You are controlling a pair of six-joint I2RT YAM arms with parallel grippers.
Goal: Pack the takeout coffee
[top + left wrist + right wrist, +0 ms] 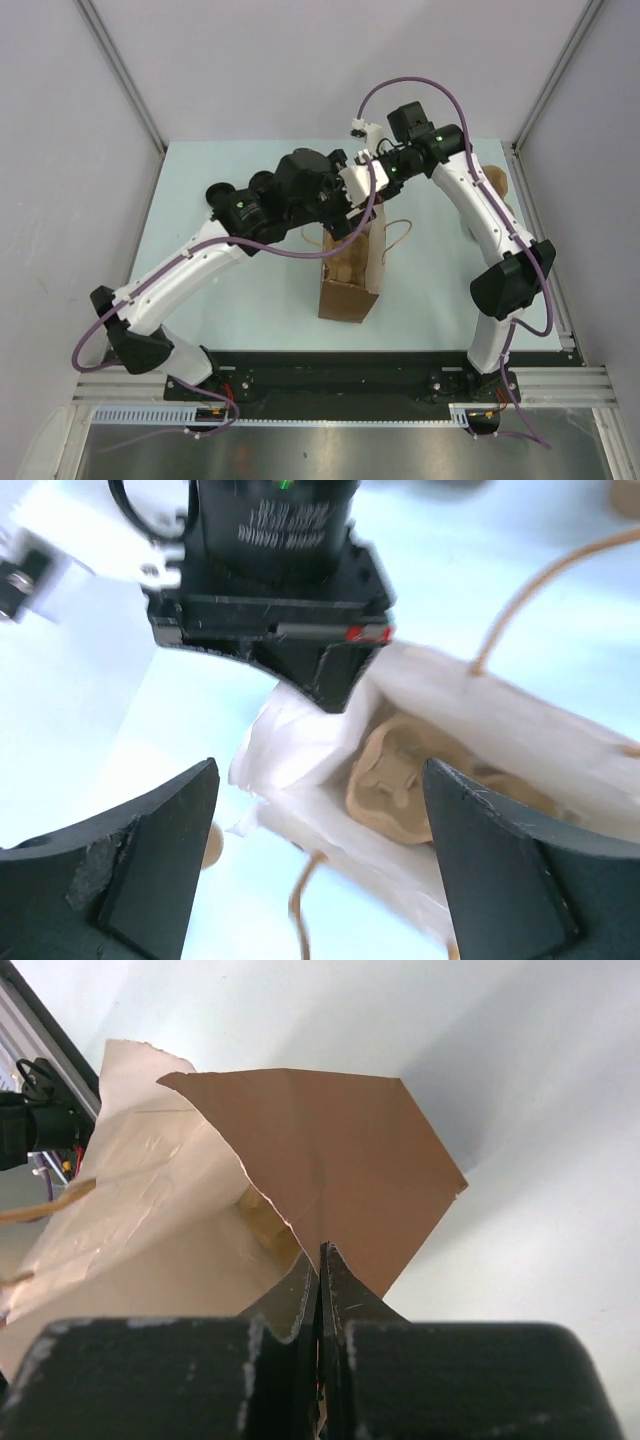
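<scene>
A brown paper bag (pixel 350 285) stands open at the table's middle. My right gripper (pixel 322 1260) is shut on the bag's rim (pixel 330 1160), with the paper pinched between its closed fingers. In the left wrist view it shows as a black block (pixel 270 610) at the bag's edge. My left gripper (pixel 320 780) is open just above the bag's mouth, with nothing between its fingers (pixel 150 860). A moulded pulp carrier (pixel 395 780) lies inside the bag. The takeout coffee is hidden or out of view.
A brown paper object (pixel 492 182) stands at the right, mostly hidden behind the right arm. The bag's twine handles (pixel 400 240) stick out on its left and right sides. Grey walls close off the table (pixel 220 290) on three sides.
</scene>
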